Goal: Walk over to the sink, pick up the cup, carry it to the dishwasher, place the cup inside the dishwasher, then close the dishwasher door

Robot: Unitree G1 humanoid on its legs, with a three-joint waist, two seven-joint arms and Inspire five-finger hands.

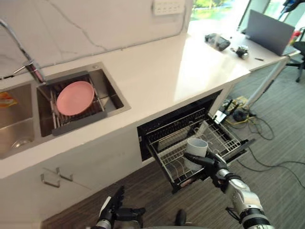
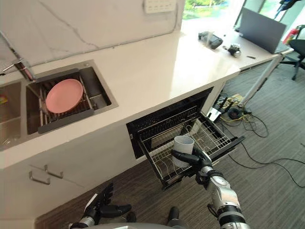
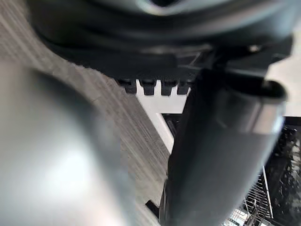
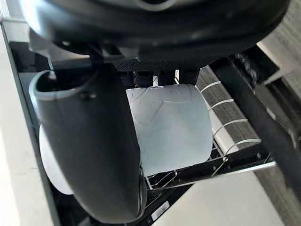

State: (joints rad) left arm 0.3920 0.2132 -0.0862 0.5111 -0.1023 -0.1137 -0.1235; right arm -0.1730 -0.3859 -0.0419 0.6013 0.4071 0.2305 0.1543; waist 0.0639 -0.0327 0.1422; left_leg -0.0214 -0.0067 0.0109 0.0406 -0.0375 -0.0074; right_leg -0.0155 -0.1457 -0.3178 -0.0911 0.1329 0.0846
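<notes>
The right hand (image 1: pixel 212 167) was closed round the cup (image 1: pixel 197 147), thumb on one side and fingers on the other. It held the cup upright, mouth up, over the pulled-out rack (image 1: pixel 226 138) of the dishwasher (image 1: pixel 174 114). Whether the base already touched the wires could not be told from these views.

The step in hand was judged to be placement. The cup needed to go straight down between the rack's wire prongs (not onto them) and be seated level before release. Thumb and fingers would best have been spread evenly, so that neither side dragged the cup over, and the hand then lifted clear of the rim.

The left hand (image 1: pixel 116 207) hung low near the floor, fingers relaxed and empty.
</notes>
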